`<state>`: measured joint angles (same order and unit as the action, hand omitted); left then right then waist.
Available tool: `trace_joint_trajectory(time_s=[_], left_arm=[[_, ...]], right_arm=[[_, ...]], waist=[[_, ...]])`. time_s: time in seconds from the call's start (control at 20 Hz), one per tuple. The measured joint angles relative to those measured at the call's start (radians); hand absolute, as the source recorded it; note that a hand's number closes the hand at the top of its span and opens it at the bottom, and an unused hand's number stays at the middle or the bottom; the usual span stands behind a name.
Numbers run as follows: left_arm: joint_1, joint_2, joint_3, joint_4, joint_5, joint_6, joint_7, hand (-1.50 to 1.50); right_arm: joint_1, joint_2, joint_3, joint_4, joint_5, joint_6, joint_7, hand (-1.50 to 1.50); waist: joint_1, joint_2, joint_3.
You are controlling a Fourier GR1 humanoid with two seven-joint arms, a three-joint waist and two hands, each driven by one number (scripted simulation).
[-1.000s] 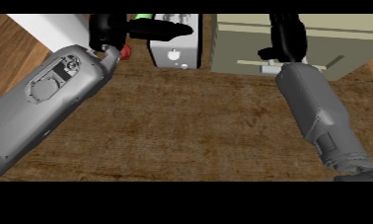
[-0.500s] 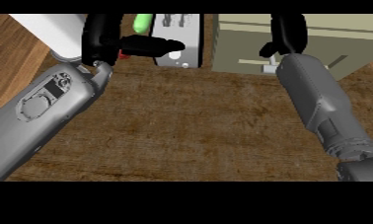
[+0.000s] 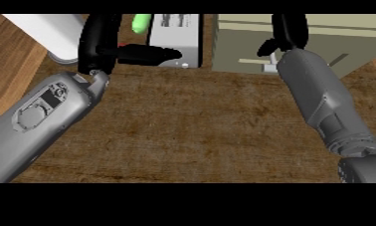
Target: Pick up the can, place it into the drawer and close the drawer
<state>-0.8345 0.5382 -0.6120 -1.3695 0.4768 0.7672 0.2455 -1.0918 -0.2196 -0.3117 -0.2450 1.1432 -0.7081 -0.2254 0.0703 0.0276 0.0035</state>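
Observation:
My left hand (image 3: 100, 41) is at the upper left, its fingers curled and its thumb stretched right across the grey-white box (image 3: 182, 31). A small sliver of red, the can (image 3: 126, 46), shows in the crook between thumb and fingers. The hand hides the rest of it. A green object (image 3: 141, 22) pokes out just beyond the thumb, at the box's left edge. My right hand (image 3: 288, 30) is at the upper right over a beige cabinet front (image 3: 235, 41), fingers straight and pointing away, thumb to the left, holding nothing.
A white rounded object (image 3: 46, 32) lies at the far left behind my left hand. A pale bar handle (image 3: 255, 61) runs along the beige front beside my right wrist. Brown wooden counter (image 3: 198, 120) spreads between both forearms.
My left forearm has pulled down and to the left. The thumb now reaches slightly less far across the grey-white box, and less red shows. The right arm has shifted slightly.

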Motion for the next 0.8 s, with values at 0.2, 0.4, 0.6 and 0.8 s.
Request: trace_joint_trajectory(time_s=[0.2,0.4,0.6,0.8], left_arm=[[0.029,0.011,0.012,-0.012,0.000,-0.007,-0.012,-1.50],[0.062,0.019,0.024,-0.023,0.000,-0.014,-0.027,-1.50],[0.092,0.028,0.030,-0.040,-0.005,-0.012,-0.030,-1.50],[0.117,0.040,0.047,-0.064,-0.011,-0.011,-0.025,-1.50]], right_arm=[[-0.005,0.013,-0.069,-0.016,-0.080,0.030,-0.090,-1.50],[-0.026,0.035,-0.144,-0.031,-0.177,0.093,-0.176,-1.50],[-0.048,0.073,-0.236,-0.048,-0.294,0.161,-0.231,-1.50],[-0.063,0.086,-0.302,-0.049,-0.380,0.222,-0.267,-1.50]], waist=[[-0.009,0.001,0.002],[-0.012,0.001,0.003],[-0.017,-0.004,0.004],[-0.022,-0.006,0.003]])
